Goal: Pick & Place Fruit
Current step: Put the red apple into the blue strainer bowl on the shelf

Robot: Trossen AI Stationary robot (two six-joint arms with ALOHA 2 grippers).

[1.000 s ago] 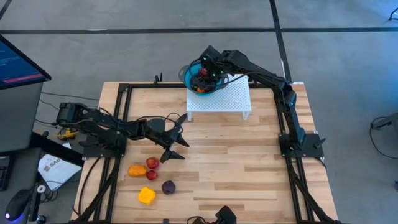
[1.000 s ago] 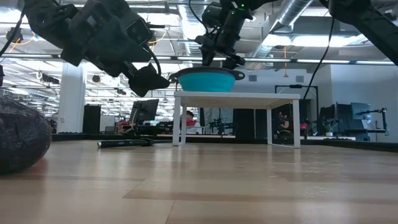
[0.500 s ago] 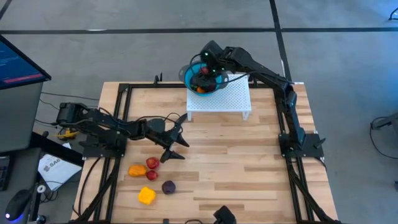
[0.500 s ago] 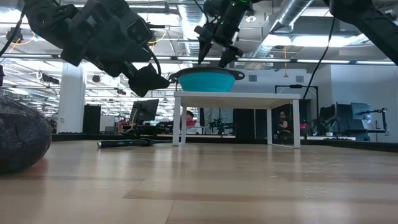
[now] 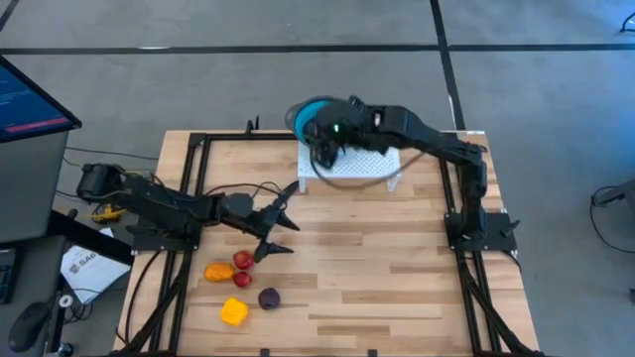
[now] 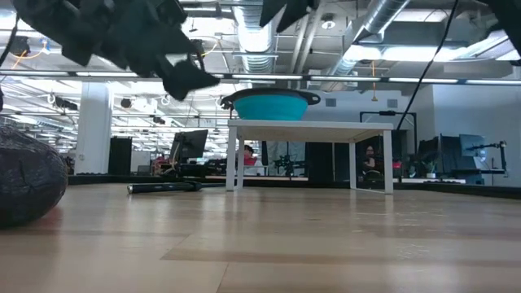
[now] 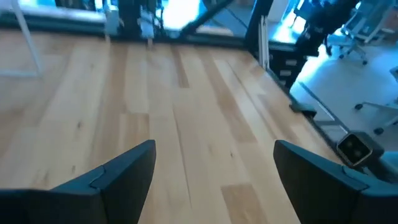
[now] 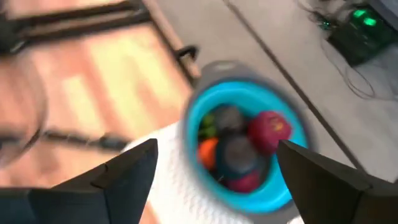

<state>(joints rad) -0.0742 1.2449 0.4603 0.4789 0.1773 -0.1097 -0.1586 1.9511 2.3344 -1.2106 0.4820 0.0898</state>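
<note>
- Wooden table (image 5: 377,268) with black frame rails; small white perforated stand (image 5: 382,164) sits at its far edge.
- Blue bowl (image 5: 310,114) sits on the stand's far left corner; right wrist view shows fruit in the bowl (image 8: 239,149): red, orange, dark and a bit of green.
- Right gripper (image 5: 322,149) is over the bowl on the stand; fingers spread apart, nothing between them.
- Left gripper (image 5: 273,223) hovers over the left-middle of the table, fingers (image 7: 118,177) spread wide and empty, bare wood between them.
- Five loose fruits lie on the table near the left gripper, toward the front-left: orange fruit (image 5: 218,271), red fruit (image 5: 242,261) with another red one touching it in front, dark purple fruit (image 5: 268,297), blocky yellow fruit (image 5: 234,312).
- None of these five is touched by a gripper.
- Low view: bowl on the stand, slim black rod-like part at the table's far edge, to the stand's left, big dark blurred fruit at the left edge.
</note>
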